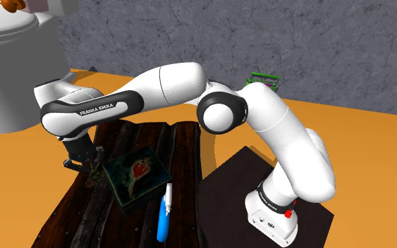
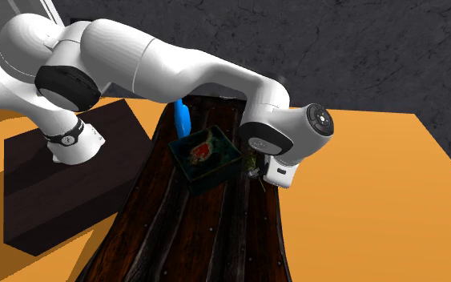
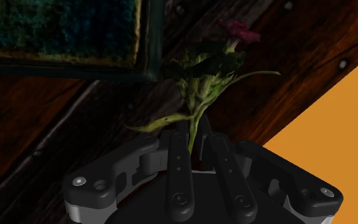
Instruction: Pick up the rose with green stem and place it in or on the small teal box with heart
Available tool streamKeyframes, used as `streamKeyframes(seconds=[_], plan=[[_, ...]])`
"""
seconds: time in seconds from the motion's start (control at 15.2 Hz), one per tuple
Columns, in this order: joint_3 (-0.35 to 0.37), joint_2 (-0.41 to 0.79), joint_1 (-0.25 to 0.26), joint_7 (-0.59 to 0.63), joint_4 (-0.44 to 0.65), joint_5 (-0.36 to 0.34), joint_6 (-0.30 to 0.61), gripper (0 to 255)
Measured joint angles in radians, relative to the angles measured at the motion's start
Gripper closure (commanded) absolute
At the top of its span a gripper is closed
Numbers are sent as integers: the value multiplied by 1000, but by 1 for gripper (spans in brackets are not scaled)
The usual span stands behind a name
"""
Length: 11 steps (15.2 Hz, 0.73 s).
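Orange floor (image 1: 359, 162) lies all around, and we see a grey stone wall (image 1: 260, 35) behind it. On the floor stands a long table (image 1: 182, 148) made of dark wood. The robot's arm comes up from its black stand (image 1: 221, 176) and bends low over the table.

We see the small teal box (image 1: 130, 184) lying on the table, with a red heart on its top. A blue and white thing (image 1: 163, 218) lies just beside the box, on the side nearer the stand.

The black gripper (image 1: 84, 168) hangs just beside the box, at the shoulder view's left of it. In the wrist view we look down the gripper (image 3: 193, 139). Its two fingers (image 3: 176, 165) are pulled close together, and the thin green stem of the rose (image 3: 203, 76) is pinched between them. The rose sticks out past the fingertips. It has green leaves and a small dark pink flower at the far end. The flower points along the side of the box (image 3: 149, 38), over the dark wood, near the table's edge. We cannot tell if the rose touches the table.

In the second exterior view the rose (image 2: 253, 170) is a small green bit under the hand, right next to the box (image 2: 211, 178).
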Motion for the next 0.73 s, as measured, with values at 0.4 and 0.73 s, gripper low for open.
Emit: streamKeyframes(seconds=[0.4, 0.73], plan=[[4, -26, -4, 2, -8, 4, -18, 255], [8, -50, -3, 7, 15, 8, -65, 255]])
